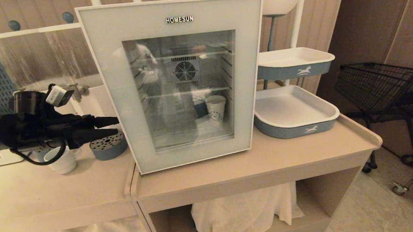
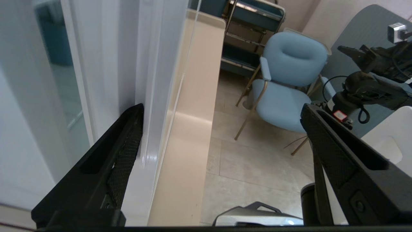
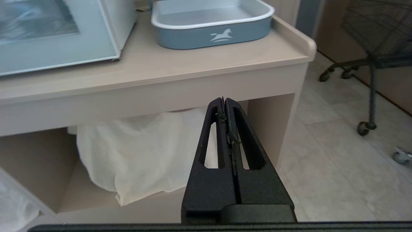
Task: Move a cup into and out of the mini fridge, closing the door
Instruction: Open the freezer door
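The left pincer, wide open and empty, is at the slightly ajar pale blue-grey glass-windowed door's left edge; the right pincer is fully closed, empty.

"HOMESUN" stands in dark letters along the top edge of the door; nothing else is legible.

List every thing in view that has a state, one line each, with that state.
door: slightly ajar.
mini fridge: slightly open, printed paper cup upright inside.
cup: upright on the counter, outside the fridge.
left gripper: open, at the door's left edge.
right gripper: shut, empty, low before the counter.
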### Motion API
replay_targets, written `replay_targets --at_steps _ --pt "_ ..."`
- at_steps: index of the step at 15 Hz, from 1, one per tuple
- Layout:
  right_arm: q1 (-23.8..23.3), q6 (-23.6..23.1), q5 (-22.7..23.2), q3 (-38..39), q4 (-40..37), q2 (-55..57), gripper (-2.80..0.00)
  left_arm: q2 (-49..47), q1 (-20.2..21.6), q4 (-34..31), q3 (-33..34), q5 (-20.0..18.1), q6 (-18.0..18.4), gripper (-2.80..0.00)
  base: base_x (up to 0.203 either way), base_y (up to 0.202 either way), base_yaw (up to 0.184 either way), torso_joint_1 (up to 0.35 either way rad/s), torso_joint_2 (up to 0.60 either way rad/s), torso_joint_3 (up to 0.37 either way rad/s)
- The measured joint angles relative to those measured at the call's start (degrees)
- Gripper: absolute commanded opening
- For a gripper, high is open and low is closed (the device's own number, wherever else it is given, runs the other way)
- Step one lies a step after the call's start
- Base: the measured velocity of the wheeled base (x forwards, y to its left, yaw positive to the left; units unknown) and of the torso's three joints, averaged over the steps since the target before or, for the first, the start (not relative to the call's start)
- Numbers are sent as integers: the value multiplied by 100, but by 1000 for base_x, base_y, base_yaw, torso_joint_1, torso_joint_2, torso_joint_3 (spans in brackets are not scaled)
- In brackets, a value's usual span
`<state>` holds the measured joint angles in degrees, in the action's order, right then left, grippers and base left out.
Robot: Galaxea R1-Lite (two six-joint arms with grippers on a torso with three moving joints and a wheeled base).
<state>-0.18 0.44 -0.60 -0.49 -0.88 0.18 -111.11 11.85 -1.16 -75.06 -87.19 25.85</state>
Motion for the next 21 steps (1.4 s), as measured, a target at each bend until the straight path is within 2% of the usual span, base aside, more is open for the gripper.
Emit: replay_targets --at_steps 7,9,11,13,14,17,18,19,20,21 --pt "0 0 -3 -4 -5 0 -280 1244 -204 -21 922 11 -21 0 0 0 0 0 0 0" --pt "0 0 -2 -4 -2 0 -280 1661 -328 -62 1180 34 -185 0 0 0 0 0 0 0" --pt "0 0 -2 -5 -2 0 -280 2456 -629 -104 1521 -3 -605 0 0 0 0 0 0 0" --pt "0 -2 -2 -6 0 0 -280 3515 -1140 -33 1807 -49 -1393 0 0 0 0 0 0 0" --pt "0 2 -4 -4 -16 0 -280 4101 -1395 -12 1946 -46 -1946 0 0 0 0 0 0 0" --pt "0 0 2 -6 -6 0 -280 5721 -2021 255 2230 7 -3876 0 0 0 0 0 0 0" --pt "0 0 -6 -4 -11 0 -280 6117 -2118 345 2327 168 -4509 0 0 0 0 0 0 0" --pt "5 0 0 -4 -11 0 -280 6423 -2155 400 2418 543 -5071 0 0 0 0 0 0 0" --pt "2 0 -2 -4 -11 0 -280 6615 -2119 422 2496 1081 -5381 0 0 0 0 0 0 0" --pt "0 0 2 -4 -5 0 -280 6723 -1975 436 2577 1676 -5432 0 0 0 0 0 0 0"
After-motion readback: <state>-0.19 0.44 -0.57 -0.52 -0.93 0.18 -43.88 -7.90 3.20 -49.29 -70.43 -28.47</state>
